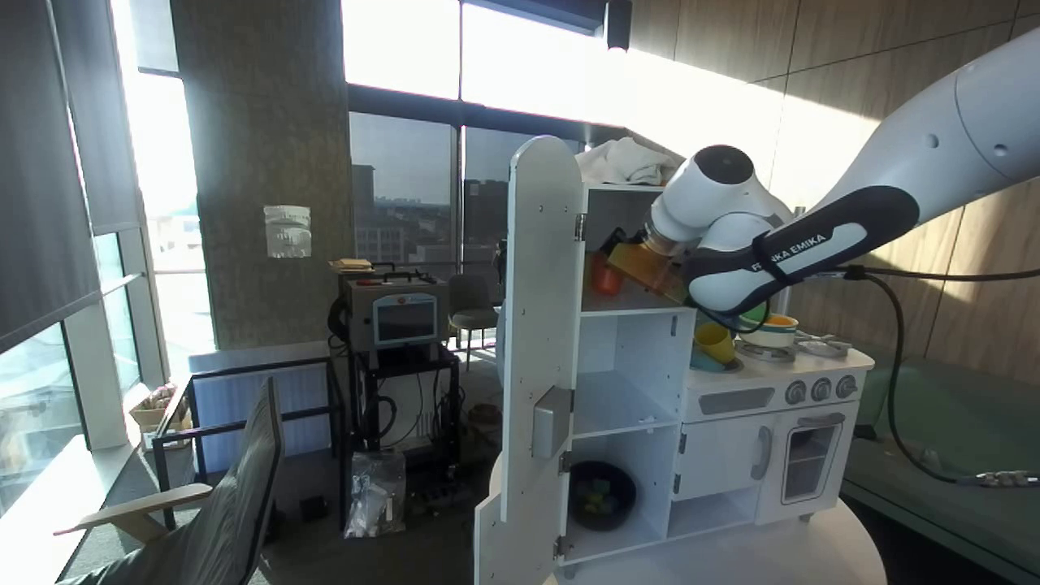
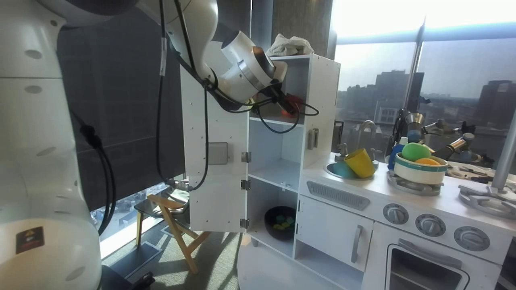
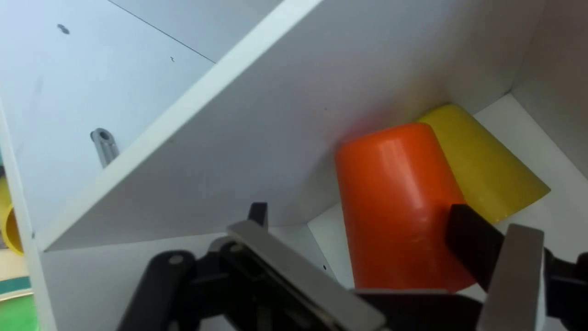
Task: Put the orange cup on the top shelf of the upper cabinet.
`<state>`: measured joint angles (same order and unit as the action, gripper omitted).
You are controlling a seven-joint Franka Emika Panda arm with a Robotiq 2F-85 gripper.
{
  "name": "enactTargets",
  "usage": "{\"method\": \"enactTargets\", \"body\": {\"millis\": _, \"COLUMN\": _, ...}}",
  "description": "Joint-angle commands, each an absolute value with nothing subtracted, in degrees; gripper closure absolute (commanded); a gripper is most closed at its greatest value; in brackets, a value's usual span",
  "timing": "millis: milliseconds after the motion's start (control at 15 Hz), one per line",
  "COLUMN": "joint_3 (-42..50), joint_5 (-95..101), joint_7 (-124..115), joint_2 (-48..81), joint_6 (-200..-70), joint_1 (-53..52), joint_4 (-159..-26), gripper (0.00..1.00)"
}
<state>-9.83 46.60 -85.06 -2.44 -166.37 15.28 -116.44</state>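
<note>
The orange cup (image 3: 399,202) stands on the top shelf (image 3: 248,138) of the upper cabinet (image 2: 324,88), base on the board. It also shows in both exterior views, partly covered by my gripper (image 1: 606,276) (image 2: 287,114). The shelf's front edge shows below it (image 1: 626,311). My gripper (image 3: 360,216) is inside the compartment. Its fingers are apart around the cup. One finger is against or close to the cup's side, and a gap shows between the cup and the other finger. In an exterior view the fingertips (image 1: 615,237) are at the cup's upper part. The cup's rim is hidden.
A yellow cup (image 3: 487,165) stands right behind the orange cup on the same shelf. The tall cabinet door (image 1: 543,341) stands open. A white cloth (image 2: 289,45) lies on the cabinet's top. A black bowl (image 2: 280,222) sits in the bottom compartment. A pot (image 2: 421,168) stands on the stove.
</note>
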Motion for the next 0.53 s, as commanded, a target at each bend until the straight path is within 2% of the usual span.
{"method": "enactTargets", "body": {"millis": 0, "joint_3": -9.98, "joint_5": 50.69, "joint_7": -89.92, "joint_2": -0.23, "joint_6": -166.3, "joint_1": 15.59, "joint_4": -113.54, "gripper": 0.0}}
{"method": "enactTargets", "body": {"millis": 467, "joint_3": -9.63, "joint_5": 53.42, "joint_7": -93.55, "joint_2": -0.29, "joint_6": -166.11, "joint_1": 15.51, "joint_4": -113.71, "gripper": 0.0}}
